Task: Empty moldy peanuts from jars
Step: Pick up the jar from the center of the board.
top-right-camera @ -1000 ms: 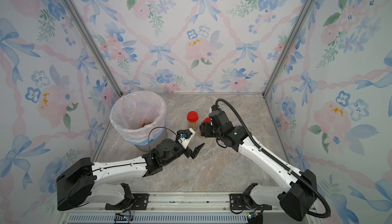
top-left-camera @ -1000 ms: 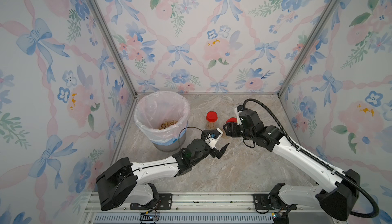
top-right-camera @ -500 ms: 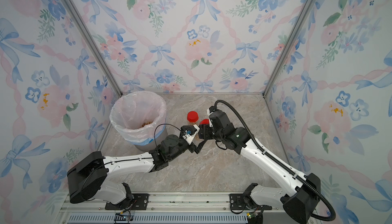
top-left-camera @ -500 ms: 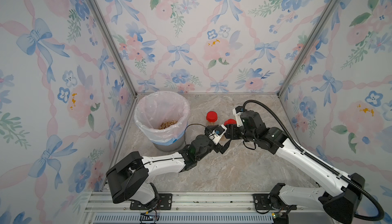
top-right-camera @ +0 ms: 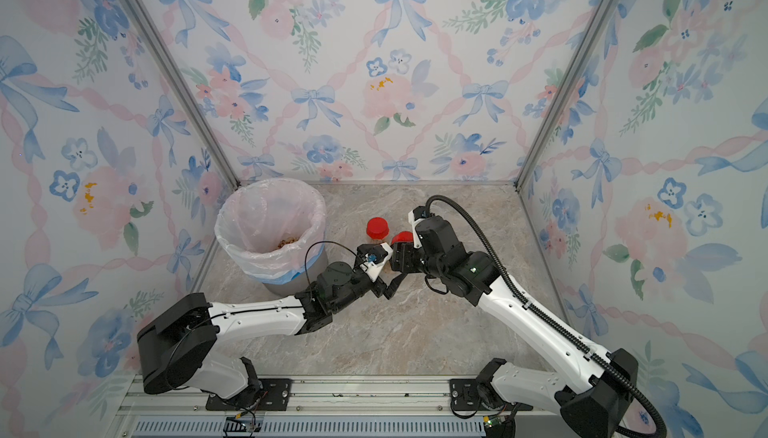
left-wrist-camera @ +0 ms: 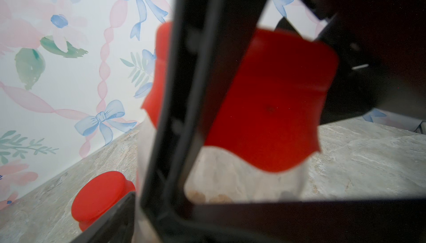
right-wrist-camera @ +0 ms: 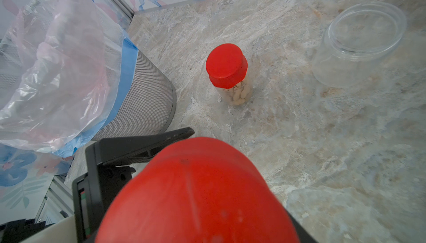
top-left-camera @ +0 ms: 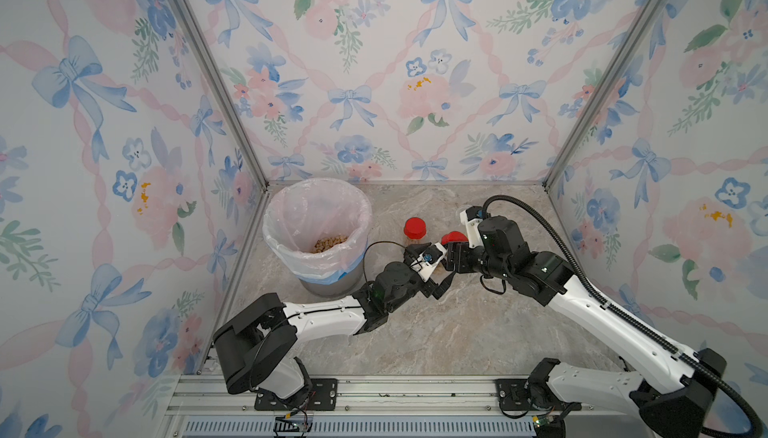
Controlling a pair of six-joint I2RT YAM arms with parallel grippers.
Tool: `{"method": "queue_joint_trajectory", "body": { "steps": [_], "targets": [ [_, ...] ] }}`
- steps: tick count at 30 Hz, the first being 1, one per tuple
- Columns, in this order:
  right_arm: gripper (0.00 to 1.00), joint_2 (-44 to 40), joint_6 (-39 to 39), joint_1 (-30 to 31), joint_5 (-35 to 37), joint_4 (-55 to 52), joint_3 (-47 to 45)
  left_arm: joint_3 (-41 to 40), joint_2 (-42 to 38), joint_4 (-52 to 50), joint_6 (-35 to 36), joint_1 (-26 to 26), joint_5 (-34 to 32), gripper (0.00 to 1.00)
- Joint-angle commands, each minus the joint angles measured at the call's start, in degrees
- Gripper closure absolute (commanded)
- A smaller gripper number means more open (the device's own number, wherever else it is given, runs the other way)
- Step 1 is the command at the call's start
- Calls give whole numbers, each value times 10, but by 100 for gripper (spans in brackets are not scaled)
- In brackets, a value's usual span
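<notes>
Left wrist view gives you the news: the held jar now fills it, with the red lid showing through the window of one black finger. A second ago the left gripper hung lower and clear of the jar; it has since closed the gap. Its jaws stand wide apart about the jar, gripping nothing (the view is too blurred to show whether they touch it). The right gripper is clamped on that jar and keeps it lifted off the table in much the same spot as before.

To my eye this is the set-up for twisting the lid off, one arm bracing while the other turns, so watch that the left jaws land on the clear body and not on the lid.

A few peanuts sit low in the held jar. A second jar stands capped and full near the bin, which already holds a heap of nuts. The wide jar stands lidless and looks empty.
</notes>
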Motion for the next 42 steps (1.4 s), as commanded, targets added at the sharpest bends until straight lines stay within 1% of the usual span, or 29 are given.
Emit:
{"method": "queue_joint_trajectory", "body": {
  "steps": [1,2,9,13,15,16,19,20,21,22,23,26,28,30,33,35,38,42],
  "targets": [
    [43,-11,7,2,-9,10,-6,-2,6,23,13,6,11,6],
    [43,-10,7,3,-9,11,-7,-3,5,24,14,6,10,8],
    [43,-14,8,2,-12,10,-7,-2,10,26,10,11,17,15],
    [43,-17,10,3,-16,16,-10,1,14,24,8,13,20,25],
    [43,-17,11,2,-16,16,-11,1,16,24,10,14,24,34],
    [43,-17,11,2,-15,16,-10,1,16,23,11,14,25,37],
    [44,-16,12,3,-17,18,-10,1,16,20,10,16,28,40],
    [44,-16,11,3,-19,19,-10,1,15,19,10,16,28,40],
    [44,-16,11,4,-18,19,-10,2,14,17,8,18,28,36],
    [45,-16,12,4,-18,21,-11,1,13,15,5,18,29,27],
    [45,-16,12,3,-17,23,-12,2,11,15,2,20,32,21],
    [45,-14,13,4,-20,23,-10,3,9,8,1,20,54,20],
    [45,-13,13,4,-22,27,-10,7,12,-2,2,20,70,17],
    [45,-12,12,4,-22,27,-8,13,15,-13,1,19,75,14],
    [45,-8,12,4,-25,26,-4,19,22,-24,1,20,70,13],
    [45,-9,13,4,-26,27,-5,22,24,-26,4,20,67,15],
    [45,-10,12,4,-26,27,-7,24,23,-27,6,20,66,21],
    [45,-13,11,4,-26,27,-10,22,20,-29,13,21,75,35]
  ]
}}
